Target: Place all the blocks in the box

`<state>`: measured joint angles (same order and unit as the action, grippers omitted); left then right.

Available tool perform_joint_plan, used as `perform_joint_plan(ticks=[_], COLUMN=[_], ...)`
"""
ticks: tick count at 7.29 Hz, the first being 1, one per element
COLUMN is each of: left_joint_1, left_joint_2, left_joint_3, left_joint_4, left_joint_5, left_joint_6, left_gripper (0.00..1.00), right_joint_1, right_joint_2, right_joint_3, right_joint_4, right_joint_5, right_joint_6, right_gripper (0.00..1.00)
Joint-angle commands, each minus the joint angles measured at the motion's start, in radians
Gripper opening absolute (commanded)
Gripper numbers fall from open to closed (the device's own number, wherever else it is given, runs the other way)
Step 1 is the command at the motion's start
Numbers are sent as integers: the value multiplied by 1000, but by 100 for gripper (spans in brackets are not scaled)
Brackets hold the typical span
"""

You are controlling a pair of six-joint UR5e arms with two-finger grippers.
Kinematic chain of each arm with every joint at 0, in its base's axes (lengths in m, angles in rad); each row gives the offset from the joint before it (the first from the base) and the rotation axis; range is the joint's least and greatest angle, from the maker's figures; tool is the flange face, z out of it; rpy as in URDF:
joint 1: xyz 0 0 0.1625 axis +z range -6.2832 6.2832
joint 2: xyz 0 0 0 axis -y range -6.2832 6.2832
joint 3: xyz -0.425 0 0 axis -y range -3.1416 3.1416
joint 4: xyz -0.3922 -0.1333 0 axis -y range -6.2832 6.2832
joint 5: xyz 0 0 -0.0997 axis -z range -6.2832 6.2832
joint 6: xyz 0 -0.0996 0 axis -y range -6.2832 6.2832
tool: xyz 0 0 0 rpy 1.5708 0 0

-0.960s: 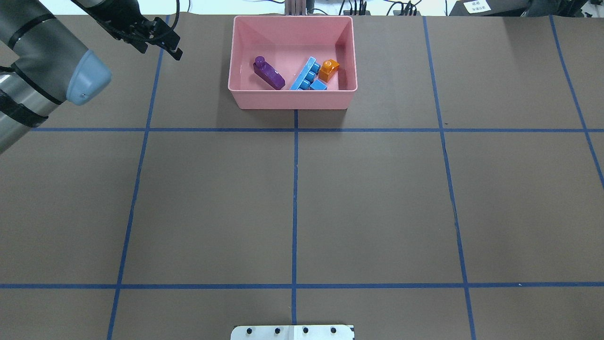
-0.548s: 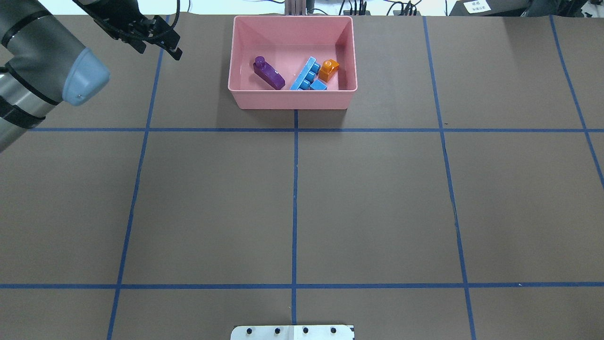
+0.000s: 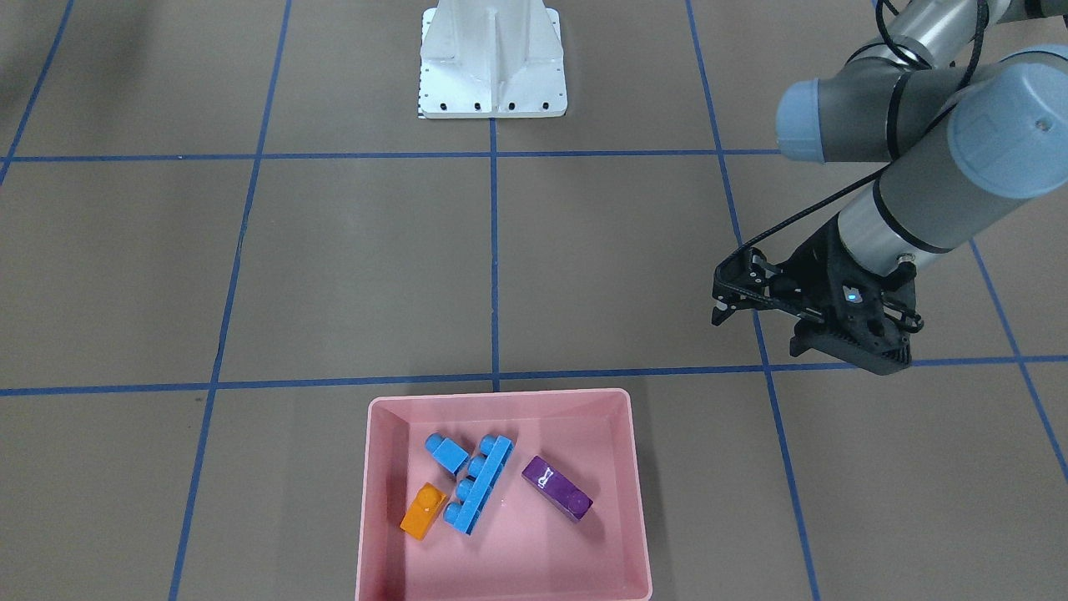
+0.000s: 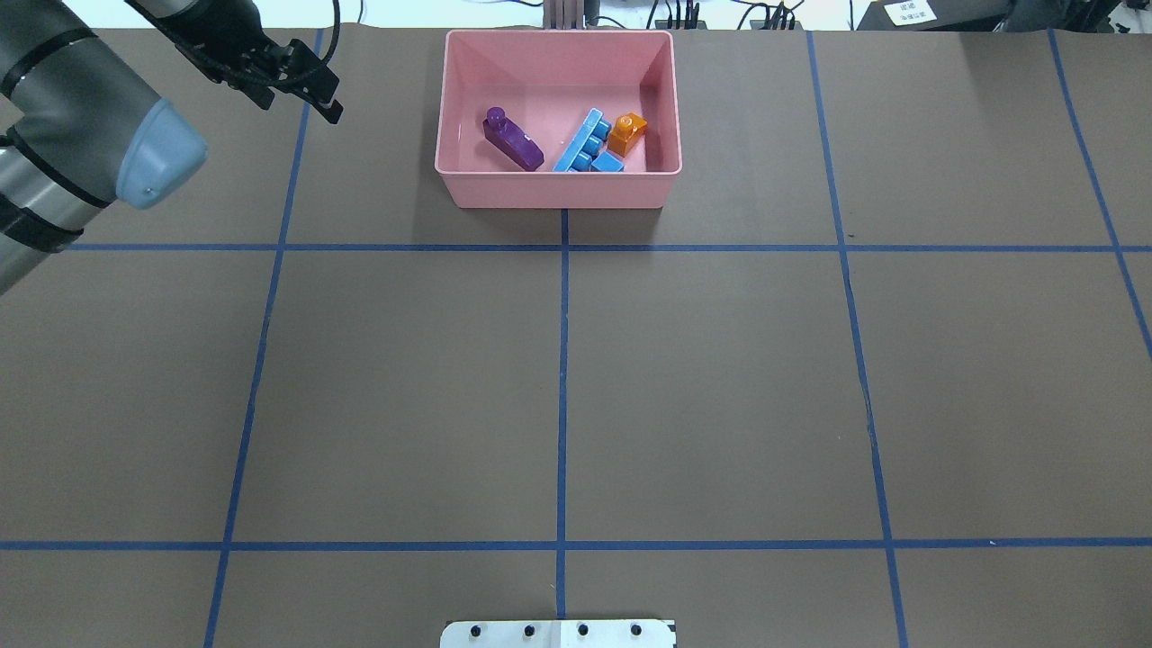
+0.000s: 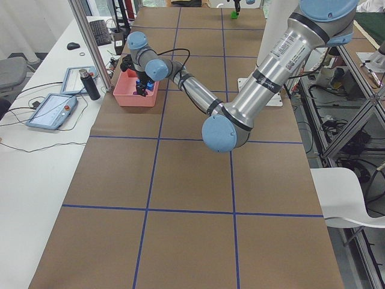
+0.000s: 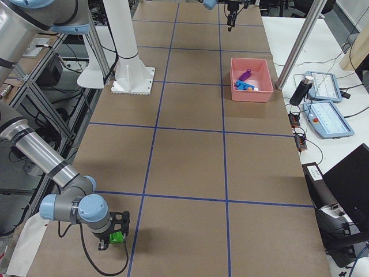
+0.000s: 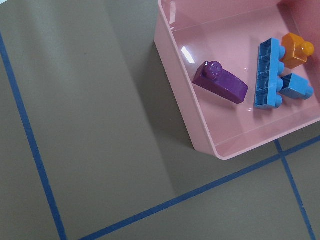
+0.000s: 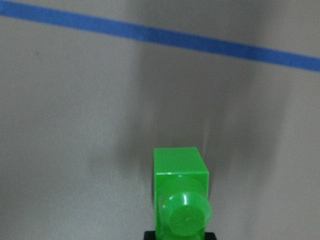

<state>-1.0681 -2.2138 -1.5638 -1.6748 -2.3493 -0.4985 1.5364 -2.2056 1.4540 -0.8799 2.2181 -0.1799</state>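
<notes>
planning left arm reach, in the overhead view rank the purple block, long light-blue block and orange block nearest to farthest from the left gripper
From the left gripper, left of the box:
1. purple block, left part of the box
2. long light-blue block, middle of the box
3. orange block, right part, near the right wall

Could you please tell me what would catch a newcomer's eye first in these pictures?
The pink box at the table's far middle draws the eye, holding the purple block, orange block, long light-blue block and small light-blue block. Beside it the left end effector hovers open and empty. At the table's right end, a lone green block sits at the right end effector.
</notes>
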Motion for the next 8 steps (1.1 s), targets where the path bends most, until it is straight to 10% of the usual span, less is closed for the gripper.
perform_joint_plan(ticks=[1, 4, 8], left_joint_1=[-38, -148, -337], left_joint_2=[67, 120, 311], left_joint_3=[2, 5, 8], left_joint_4=[12, 154, 207], left_joint_5=[8, 8, 24], left_joint_6=[107, 317, 532], left_gripper=[100, 100, 100], right_joint_1=[45, 85, -57], right_joint_2=[148, 453, 783], right_joint_3=[8, 252, 281], right_joint_4=[-84, -658, -812], right_joint_5=[15, 26, 115], right_joint_6=[2, 16, 306], right_gripper=[0, 0, 0])
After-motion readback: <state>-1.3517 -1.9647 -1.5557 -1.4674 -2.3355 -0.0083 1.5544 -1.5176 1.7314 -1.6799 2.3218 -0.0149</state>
